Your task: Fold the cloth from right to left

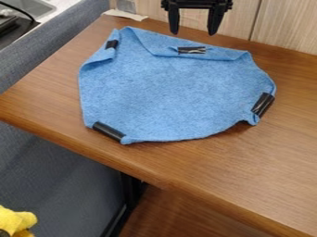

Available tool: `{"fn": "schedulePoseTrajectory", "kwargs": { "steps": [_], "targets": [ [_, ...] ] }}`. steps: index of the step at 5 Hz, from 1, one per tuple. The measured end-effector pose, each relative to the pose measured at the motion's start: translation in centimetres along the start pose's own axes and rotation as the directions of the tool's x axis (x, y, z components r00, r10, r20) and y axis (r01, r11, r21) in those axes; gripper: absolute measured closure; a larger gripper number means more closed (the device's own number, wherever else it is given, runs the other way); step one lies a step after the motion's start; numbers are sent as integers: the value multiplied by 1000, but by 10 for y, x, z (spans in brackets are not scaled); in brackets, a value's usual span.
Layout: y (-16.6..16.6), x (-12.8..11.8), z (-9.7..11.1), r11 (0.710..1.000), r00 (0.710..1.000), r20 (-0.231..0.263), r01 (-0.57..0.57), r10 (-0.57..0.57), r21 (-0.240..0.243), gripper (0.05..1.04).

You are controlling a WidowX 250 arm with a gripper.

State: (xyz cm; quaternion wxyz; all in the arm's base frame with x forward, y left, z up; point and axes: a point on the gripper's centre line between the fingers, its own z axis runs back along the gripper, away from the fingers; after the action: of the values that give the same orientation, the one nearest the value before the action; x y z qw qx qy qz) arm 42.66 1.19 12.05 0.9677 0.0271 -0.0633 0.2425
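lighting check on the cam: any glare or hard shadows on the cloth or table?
Camera view: soft, fairly even light on the blue cloth, no hard shadows across it; small pale glints on the top black strip; table has no blown-out glare; tool reads dark against the pale wall panel.

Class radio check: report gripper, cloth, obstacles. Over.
Gripper open, hanging at far side. Blue cloth spread on table, far edge turned over. Possible snag: black strip at right edge.

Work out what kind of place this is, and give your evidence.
Probably a robot practice area set up in a room: a black claw hangs over a wooden table, where a blue cloth carries black tape pieces.
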Motion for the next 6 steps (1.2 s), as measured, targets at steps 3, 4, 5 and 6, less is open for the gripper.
{"fn": "schedulePoseTrajectory", "kwargs": {
  "steps": [3, 4, 5, 6],
  "targets": [
    [-38, -41, -29, 983, 981, -65, 181, -181, -8, 83],
    [-47, -51, -15, 970, 971, -25, 238, -240, -52, 83],
    [-61, -72, -20, 937, 938, -29, 345, -346, -54, 83],
    [-78, -93, -21, 902, 903, -29, 425, -428, -75, 83]
  ]
}}
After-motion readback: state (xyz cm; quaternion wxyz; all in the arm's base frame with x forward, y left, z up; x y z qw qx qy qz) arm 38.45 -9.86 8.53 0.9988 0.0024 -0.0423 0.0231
